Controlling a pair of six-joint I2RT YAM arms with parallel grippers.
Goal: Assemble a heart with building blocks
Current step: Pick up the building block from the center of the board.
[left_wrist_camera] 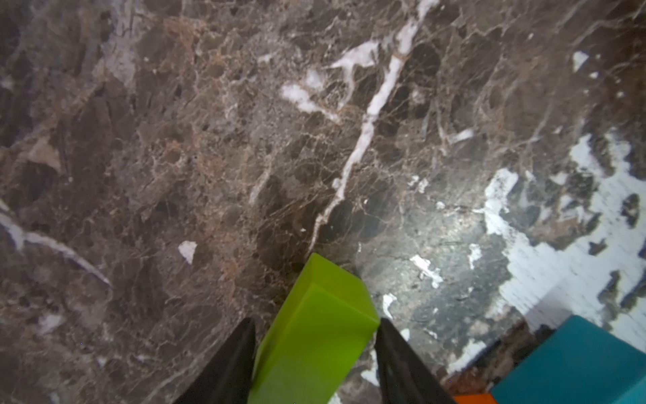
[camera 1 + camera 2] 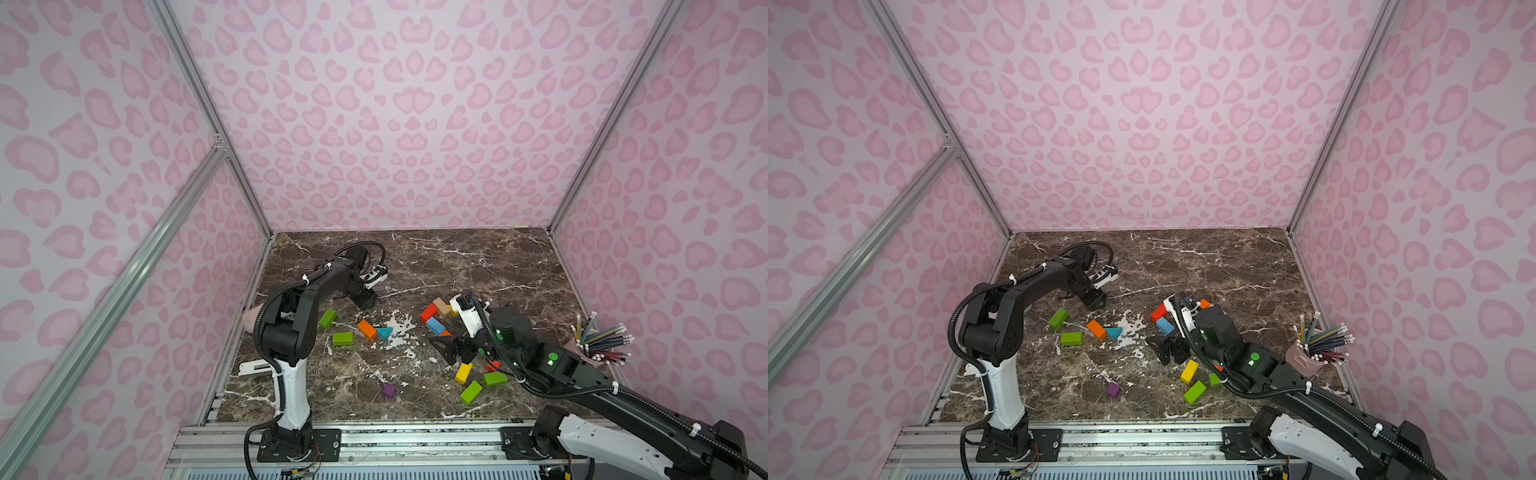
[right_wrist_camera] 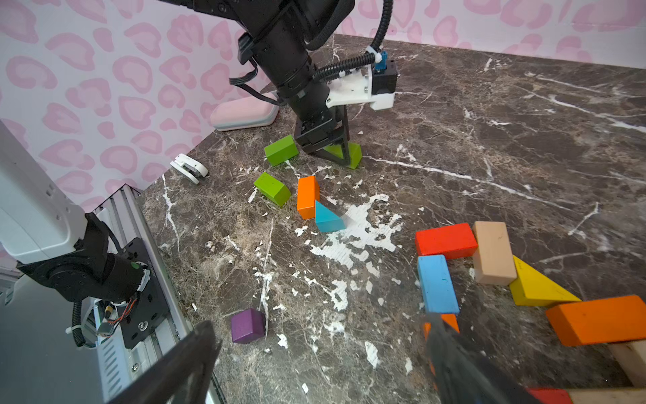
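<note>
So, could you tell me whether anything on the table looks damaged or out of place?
Yes: the marble-patterned tabletop has ragged white patches in its middle, next to the teal wedge. Their hatched texture looks like the covering has worn away, not veining. Nothing else stands out.

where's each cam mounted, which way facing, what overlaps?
Top views: high behind the robot, looking down over the marble table to the back wall; both arms show.
Left wrist: on the left arm, looking down at the table; left gripper straddles a green block.
Right wrist: low over the table, facing the left arm; open right gripper shows.
Shared: all views show the teal wedge; both wrist views, that green block.
</note>
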